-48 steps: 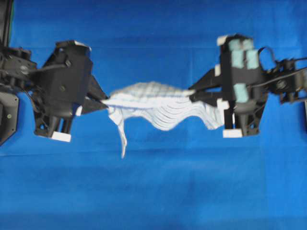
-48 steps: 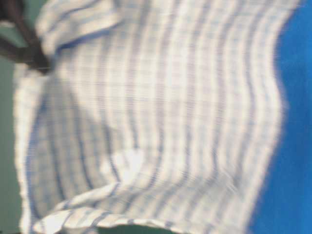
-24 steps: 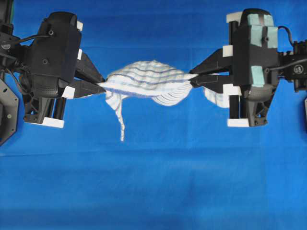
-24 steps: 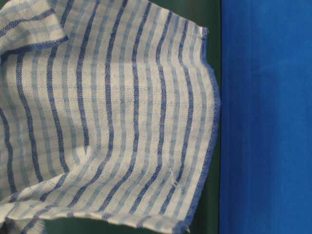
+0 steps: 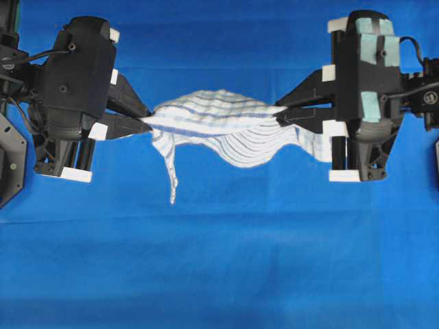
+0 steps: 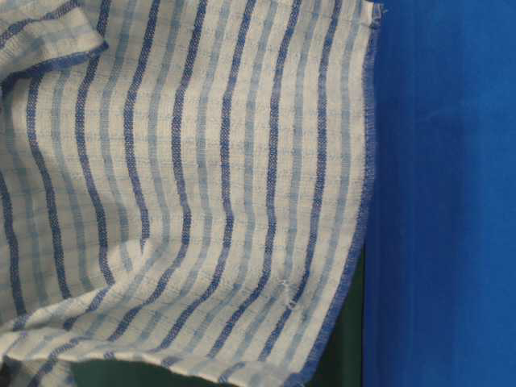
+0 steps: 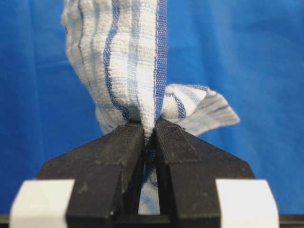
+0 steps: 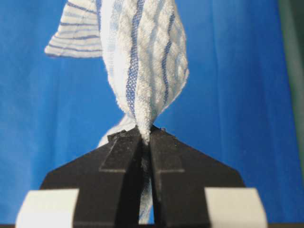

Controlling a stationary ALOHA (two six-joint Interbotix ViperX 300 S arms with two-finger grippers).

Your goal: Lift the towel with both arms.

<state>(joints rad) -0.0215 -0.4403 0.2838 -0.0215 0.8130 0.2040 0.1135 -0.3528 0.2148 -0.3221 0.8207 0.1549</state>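
While the towel (image 5: 219, 127) hangs between the two arms above the blue worktop (image 5: 219, 274), the left claw (image 5: 145, 125) pinches its end at 9 o'clock and the right claw (image 5: 280, 115) pinches its end at 3 o'clock in the overhead view. Both claws are clamped on bunched fabric; each wrist view shows the cloth squeezed between the two black fingers (image 7: 121, 152), with a short tail passing down through the narrow gap. The middle of the towel sags toward 6 o'clock, and one loose corner (image 5: 173, 185) dangles toward 7 o'clock below the left claw. In the table-level view the striped fabric fills the frame from 9 o'clock to the centre, with blue cloth at 3 o'clock. No legible writing or brand marks appear. The right arm (image 5: 363, 75) bears pale teal pads (image 5: 374, 48); white blocks (image 5: 75, 175) sit on both arms. Nothing stands between the claws and the towel.
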